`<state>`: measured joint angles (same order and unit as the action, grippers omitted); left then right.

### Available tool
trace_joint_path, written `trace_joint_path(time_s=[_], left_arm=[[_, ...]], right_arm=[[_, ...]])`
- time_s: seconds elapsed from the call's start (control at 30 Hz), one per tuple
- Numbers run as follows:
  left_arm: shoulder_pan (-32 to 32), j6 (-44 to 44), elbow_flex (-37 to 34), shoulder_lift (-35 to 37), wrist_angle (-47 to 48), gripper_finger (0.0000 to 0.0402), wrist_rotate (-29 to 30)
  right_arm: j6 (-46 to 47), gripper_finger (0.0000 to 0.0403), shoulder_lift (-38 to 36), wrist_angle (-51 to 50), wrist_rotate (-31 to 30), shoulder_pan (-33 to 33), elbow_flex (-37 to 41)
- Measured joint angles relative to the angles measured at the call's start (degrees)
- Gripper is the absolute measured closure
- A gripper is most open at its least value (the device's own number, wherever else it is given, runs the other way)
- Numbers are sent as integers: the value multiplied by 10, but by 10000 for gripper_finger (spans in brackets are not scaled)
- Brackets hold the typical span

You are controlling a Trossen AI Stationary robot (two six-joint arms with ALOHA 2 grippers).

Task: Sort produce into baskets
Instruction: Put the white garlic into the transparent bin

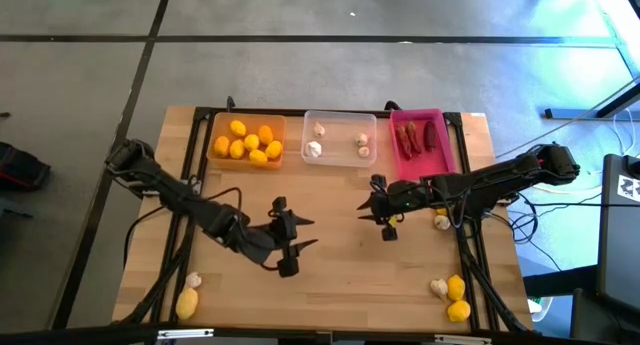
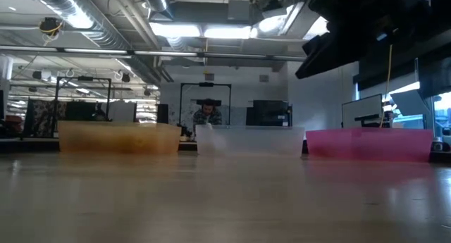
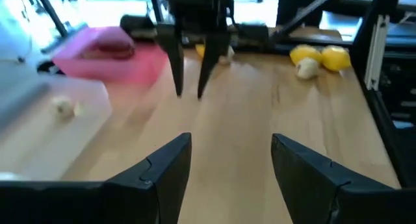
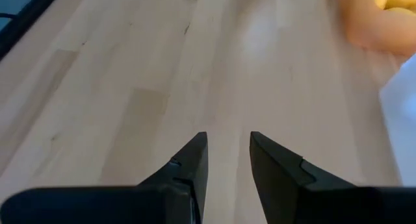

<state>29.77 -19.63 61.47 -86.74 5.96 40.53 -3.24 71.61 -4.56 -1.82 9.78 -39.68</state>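
wooden table [image 1: 340,275] bears three baskets [image 1: 339,136], loose produce [image 1: 456,298].

Left hand [image 1: 302,235] and right hand [image 1: 371,204] mid-table, facing — fingers apart; both empty

No legible text, labels, brand marks, numbers or signs in any of the four views. A black-and-white patterned tag [image 1: 627,186] sits on equipment beyond the right edge of the desk [image 1: 340,275]; its pattern carries no readable characters.
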Motion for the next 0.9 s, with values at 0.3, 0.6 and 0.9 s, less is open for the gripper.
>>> trace_joint_path(time_s=[0.3, 0.6, 0.9], left_arm=[[43, -136, 0, 0, 97, 194, -16], [83, -325, 0, 0, 239, 194, -122], [125, -569, 0, 0, 393, 194, -284]], right_arm=[[15, 292, 0, -20, 15, 0, 0], [15, 292, 0, -26, 15, 0, 0], [15, 292, 0, -27, 15, 0, 0]])
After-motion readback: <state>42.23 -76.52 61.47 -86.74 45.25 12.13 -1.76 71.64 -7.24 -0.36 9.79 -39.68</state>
